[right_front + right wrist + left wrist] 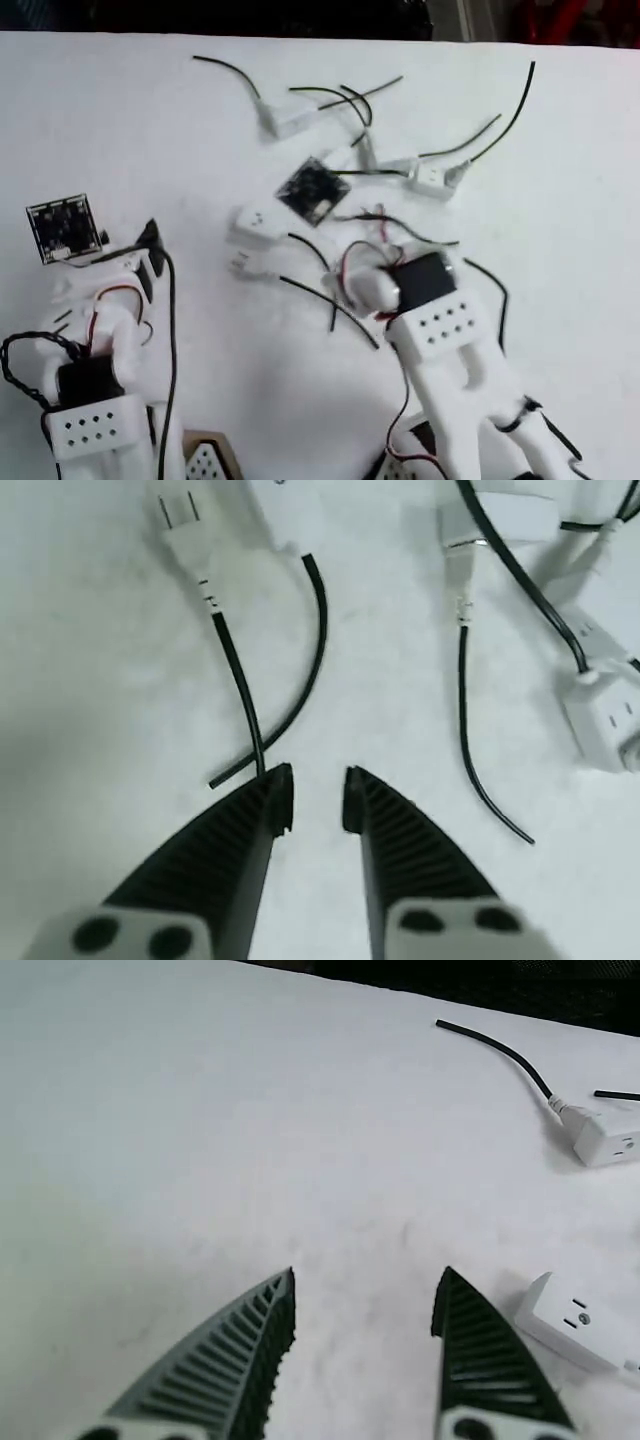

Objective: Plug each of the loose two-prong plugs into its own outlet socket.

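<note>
grasping the white two-prong plug with black cord (192,542), lying just beside the white square outlet socket (258,222), by its body seems best; my right gripper (317,785) is slightly parted, empty; left gripper (365,1290) spread wide, empty.

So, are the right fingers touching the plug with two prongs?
Apart. The right wrist view shows the plug far ahead of the fingers, with bare table between them. Only its cord reaches near them.
</note>
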`<action>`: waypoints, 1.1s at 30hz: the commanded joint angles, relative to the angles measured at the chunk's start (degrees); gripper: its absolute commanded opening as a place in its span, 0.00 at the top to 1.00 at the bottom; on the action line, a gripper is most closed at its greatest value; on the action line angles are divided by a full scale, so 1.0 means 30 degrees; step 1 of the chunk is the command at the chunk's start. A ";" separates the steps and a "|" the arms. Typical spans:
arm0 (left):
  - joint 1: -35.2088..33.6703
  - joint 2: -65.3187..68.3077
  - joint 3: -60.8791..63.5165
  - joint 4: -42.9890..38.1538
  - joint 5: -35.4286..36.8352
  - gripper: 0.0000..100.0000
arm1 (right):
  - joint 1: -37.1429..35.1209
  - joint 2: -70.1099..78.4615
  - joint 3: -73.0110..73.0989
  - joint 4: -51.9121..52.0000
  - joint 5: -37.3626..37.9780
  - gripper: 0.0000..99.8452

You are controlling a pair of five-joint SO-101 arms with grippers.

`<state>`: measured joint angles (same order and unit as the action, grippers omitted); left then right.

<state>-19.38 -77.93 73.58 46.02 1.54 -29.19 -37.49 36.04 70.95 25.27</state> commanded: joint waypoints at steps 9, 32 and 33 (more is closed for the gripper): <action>-0.0073 -0.0161 -0.0674 -0.0322 0.0147 0.77 | -0.4469 0.7048 -0.0176 -0.6579 -0.0908 0.86; -0.0073 -0.0161 -0.0674 -0.0322 0.0147 0.77 | -0.3941 1.7011 -0.6476 -0.6960 -0.1260 0.99; -0.0073 -0.0161 -0.0674 -0.0322 0.0147 0.77 | -0.3648 1.6689 -0.6476 -0.6842 -0.1260 0.98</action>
<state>-19.38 -77.93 73.58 46.02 1.54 -41.76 14.46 18.81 50.55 21.58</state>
